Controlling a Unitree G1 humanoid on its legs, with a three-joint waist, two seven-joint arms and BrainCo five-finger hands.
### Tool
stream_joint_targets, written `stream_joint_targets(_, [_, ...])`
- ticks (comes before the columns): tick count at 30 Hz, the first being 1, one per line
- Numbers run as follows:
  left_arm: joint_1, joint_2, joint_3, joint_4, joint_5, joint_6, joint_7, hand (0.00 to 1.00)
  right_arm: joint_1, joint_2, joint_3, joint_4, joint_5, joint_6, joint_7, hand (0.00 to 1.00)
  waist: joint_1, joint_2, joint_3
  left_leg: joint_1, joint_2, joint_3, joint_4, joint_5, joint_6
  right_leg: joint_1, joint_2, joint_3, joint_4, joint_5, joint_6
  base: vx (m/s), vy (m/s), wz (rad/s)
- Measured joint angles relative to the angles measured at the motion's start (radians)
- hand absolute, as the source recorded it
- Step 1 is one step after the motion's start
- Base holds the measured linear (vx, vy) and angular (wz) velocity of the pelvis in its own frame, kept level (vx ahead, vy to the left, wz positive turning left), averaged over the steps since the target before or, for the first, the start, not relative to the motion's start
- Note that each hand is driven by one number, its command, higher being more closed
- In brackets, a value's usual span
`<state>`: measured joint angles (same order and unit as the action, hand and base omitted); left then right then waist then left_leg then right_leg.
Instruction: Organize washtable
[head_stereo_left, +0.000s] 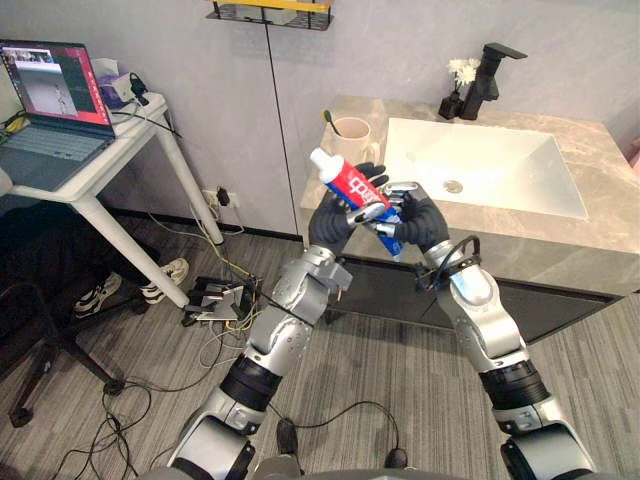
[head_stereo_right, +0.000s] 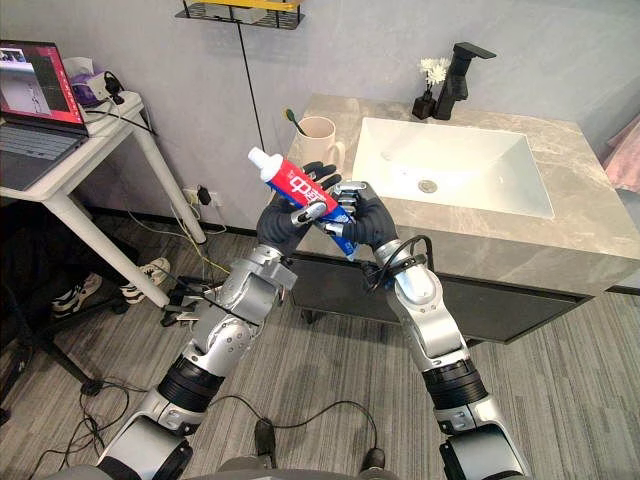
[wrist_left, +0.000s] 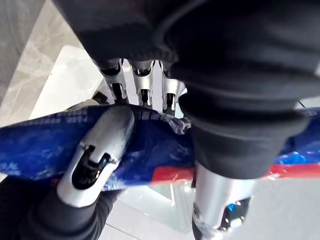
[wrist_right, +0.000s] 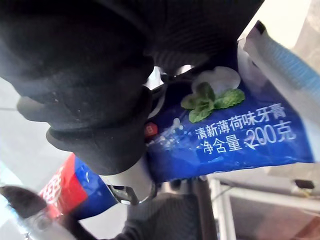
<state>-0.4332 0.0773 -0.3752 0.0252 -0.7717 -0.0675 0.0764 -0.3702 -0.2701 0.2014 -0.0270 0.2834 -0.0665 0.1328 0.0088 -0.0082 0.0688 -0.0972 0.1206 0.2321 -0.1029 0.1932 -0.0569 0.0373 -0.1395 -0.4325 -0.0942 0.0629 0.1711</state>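
A toothpaste tube (head_stereo_left: 345, 180), red and blue with a white cap, is held in the air before the left front corner of the grey stone washtable (head_stereo_left: 590, 160). My left hand (head_stereo_left: 330, 225) is closing on it from the left, its fingers (wrist_left: 142, 85) behind the tube and its thumb in front. My right hand (head_stereo_left: 420, 225) holds the blue lower end (wrist_right: 235, 135) from the right. The cap end points up and to the left. A beige cup (head_stereo_left: 352, 130) with a toothbrush stands on the counter's left back corner.
A white sink basin (head_stereo_left: 480, 165) lies in the counter, with a black faucet (head_stereo_left: 490, 75) and small white flowers behind it. To the left stand a white desk (head_stereo_left: 110, 160) with a laptop (head_stereo_left: 50, 100), a chair and floor cables. A person's shoes (head_stereo_left: 100, 290) rest under the desk.
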Motion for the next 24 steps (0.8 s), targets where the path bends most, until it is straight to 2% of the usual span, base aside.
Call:
stream_joint_targets(5, [0.000, 0.000, 0.018, 0.009, 0.002, 0.001, 0.019, 1.00, 0.015, 0.029, 0.005, 0.000, -0.019, 0.000, 0.005, 1.00, -0.002, -0.013, -0.003, -0.008, 0.000, 0.000, 0.000, 0.000, 0.000, -0.008, 0.000, 0.000, 0.001, 0.001, 0.001, 0.00, 0.000, 0.00])
stream_joint_targets(12, [0.000, 0.000, 0.027, 0.009, 0.021, 0.003, 0.018, 1.00, 0.031, 0.051, 0.002, 0.000, -0.018, -0.001, 0.009, 1.00, -0.008, -0.014, -0.003, -0.007, -0.001, 0.000, 0.000, 0.000, 0.000, -0.008, -0.001, 0.000, 0.004, 0.001, 0.000, 0.00, 0.000, 0.00])
stream_joint_targets(13, [0.000, 0.000, 0.029, 0.009, 0.028, 0.004, 0.017, 1.00, 0.033, 0.053, 0.001, 0.000, -0.018, -0.001, 0.009, 0.00, -0.011, -0.014, -0.003, -0.007, -0.001, 0.000, 0.000, 0.000, 0.000, -0.008, -0.001, 0.000, 0.004, 0.001, 0.000, 0.00, 0.000, 0.00])
stream_joint_targets(16, [0.000, 0.000, 0.036, 0.009, 0.037, 0.005, 0.016, 1.00, 0.051, 0.067, -0.005, 0.000, -0.014, -0.002, 0.011, 0.00, -0.021, -0.014, -0.003, -0.006, -0.001, 0.000, 0.000, 0.000, 0.000, -0.007, -0.002, 0.000, 0.005, 0.001, 0.000, 0.00, 0.000, 0.00])
stream_joint_targets(20, [-0.020, 0.002, 0.107, 0.002, 0.039, 0.004, 0.013, 1.00, 0.124, 0.063, -0.014, 0.001, 0.092, 0.015, 0.034, 0.00, -0.023, -0.013, -0.003, -0.003, 0.000, 0.005, 0.000, 0.000, 0.000, -0.007, -0.001, 0.003, 0.006, 0.001, 0.000, 0.00, 0.000, -0.02])
stream_joint_targets(24, [-0.091, 0.039, 0.180, 0.001, 0.040, 0.001, 0.016, 1.00, 0.191, 0.067, -0.021, 0.001, 0.193, 0.032, 0.048, 0.00, -0.023, -0.013, -0.003, 0.006, 0.001, 0.016, 0.000, 0.000, 0.000, -0.007, -0.002, 0.016, 0.009, 0.001, 0.000, 0.00, 0.001, -0.07])
